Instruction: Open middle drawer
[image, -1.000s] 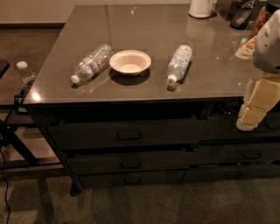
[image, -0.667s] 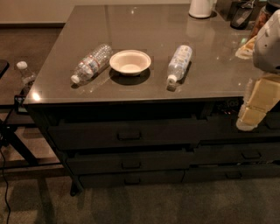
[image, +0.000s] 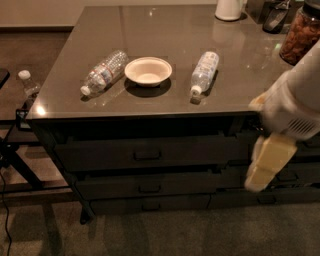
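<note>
The middle drawer (image: 115, 186) is the medium-height dark front between a taller drawer (image: 100, 154) above and a slim one (image: 115, 205) below. Its front sits in line with the others, and its small rectangular pull handle (image: 150, 188) is at the centre. My gripper (image: 264, 167), cream-coloured and hanging from the white arm (image: 295, 102), is at the right. It is in front of the right-hand drawer fronts at about the height of the top and middle drawers, well right of the handle and not touching it.
On the glossy grey counter (image: 165, 35) lie two plastic bottles (image: 104, 73) (image: 204, 71) with a white bowl (image: 148, 71) between them. A white jug (image: 229, 9) and a jar (image: 301, 34) stand at the back right. Another bottle (image: 29, 86) sits on a stand at left.
The arm and gripper have moved down and to the left, from over the counter's front edge to in front of the drawer fronts. The drawers and countertop objects have not moved.
</note>
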